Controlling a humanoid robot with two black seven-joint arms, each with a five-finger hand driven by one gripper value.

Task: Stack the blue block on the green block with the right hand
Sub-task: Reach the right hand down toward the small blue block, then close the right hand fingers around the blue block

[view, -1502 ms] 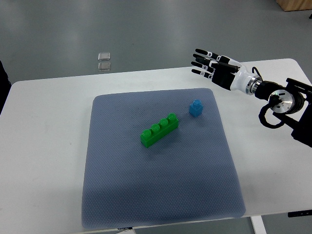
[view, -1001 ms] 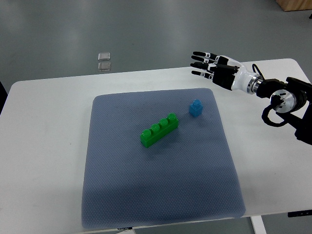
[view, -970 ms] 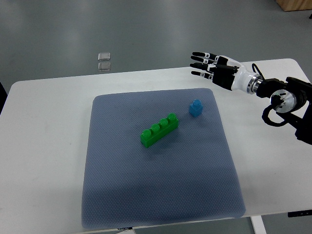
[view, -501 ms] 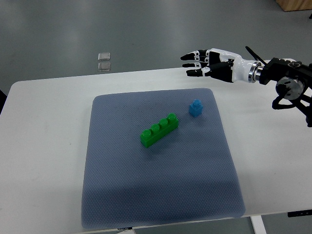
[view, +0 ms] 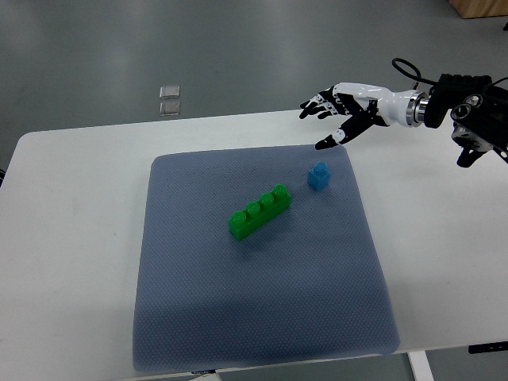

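A small blue block (view: pixel 319 176) stands on the grey-blue mat (view: pixel 262 317) toward its far right corner. To its left a long green block (view: pixel 259 212) with several studs lies diagonally near the mat's middle. My right hand (view: pixel 327 121) reaches in from the right edge and hovers above the table just beyond the mat's far right corner, a short way behind the blue block. Its fingers are spread and hold nothing; the thumb points down toward the mat. The left arm does not show.
The mat lies on a white table (view: pixel 71 238) whose far edge runs just behind the hand. Two small clear squares (view: pixel 169 99) lie on the grey floor beyond the table. A wooden corner (view: pixel 479 8) shows at the top right.
My right hand has sunk a little, rolled over so the palm faces down, and its thumb has dropped toward the mat's far right corner. Both blocks stay where they were.
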